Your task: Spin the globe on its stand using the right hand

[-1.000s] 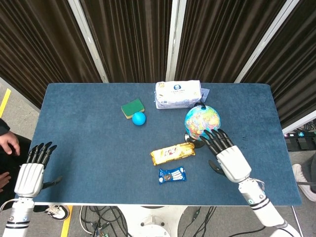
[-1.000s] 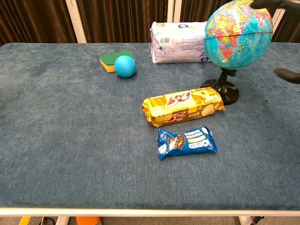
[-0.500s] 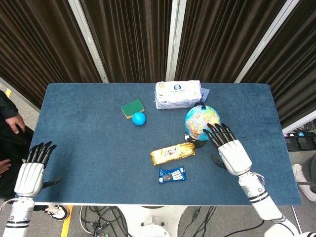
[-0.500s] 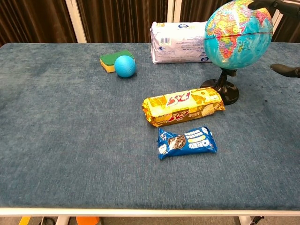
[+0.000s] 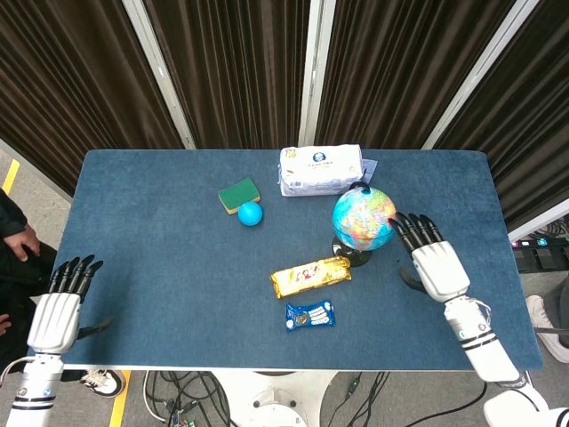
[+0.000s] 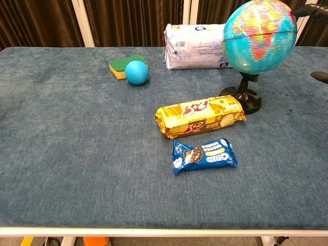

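A small globe (image 5: 364, 217) (image 6: 259, 36) stands on a black stand (image 6: 244, 97) at the right of the blue table. Its map looks blurred in the chest view. My right hand (image 5: 433, 258) hovers just right of the globe, fingers spread and pointing at it, fingertips (image 5: 397, 220) at or very near its side; nothing is held. Only dark finger ends (image 6: 312, 10) show at the right edge of the chest view. My left hand (image 5: 59, 307) hangs off the table's left front edge, fingers spread, holding nothing.
A yellow biscuit pack (image 5: 310, 276) and a blue cookie pack (image 5: 310, 314) lie in front of the globe. A white tissue pack (image 5: 320, 169) sits behind it. A green sponge (image 5: 239, 193) and a blue ball (image 5: 251, 213) lie at the middle back.
My right hand has swept from in front of the globe round to its right side. The globe's map has shifted and now looks blurred, so it is turning.
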